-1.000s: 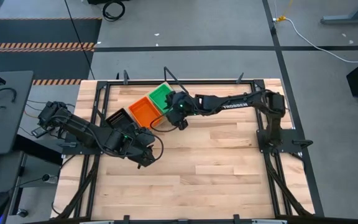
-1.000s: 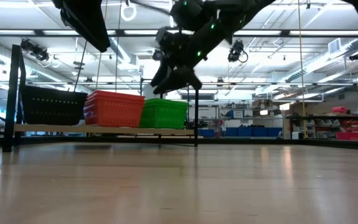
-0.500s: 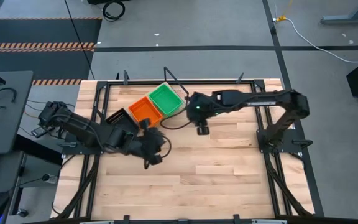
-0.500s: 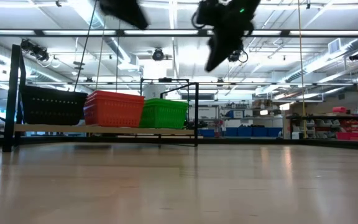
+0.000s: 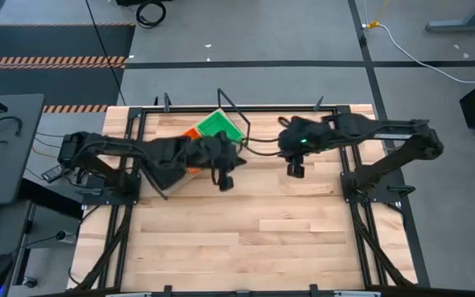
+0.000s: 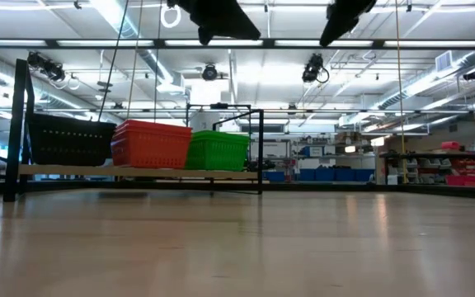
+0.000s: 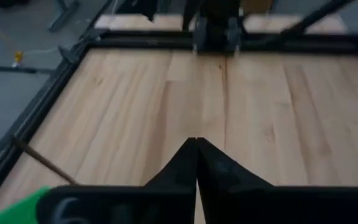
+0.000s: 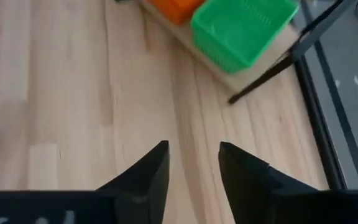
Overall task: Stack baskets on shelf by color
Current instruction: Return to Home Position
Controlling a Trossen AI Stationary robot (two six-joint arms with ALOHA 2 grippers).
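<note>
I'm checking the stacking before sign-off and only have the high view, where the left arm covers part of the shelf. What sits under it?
Observer: The low view shows black baskets at one end of the shelf, orange baskets in the middle, green baskets at the other end.
Operator: Is the right gripper carrying anything?
Observer: No; its wrist view shows the right gripper open and empty.
Operator: And the left?
Observer: The left gripper is shut on nothing.

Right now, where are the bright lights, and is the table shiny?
Low view: ceiling lights glow brightest, the tabletop has a pale sheen, and the left gripper and right gripper show as dark shapes against them. High view: even light, no glare.
</note>
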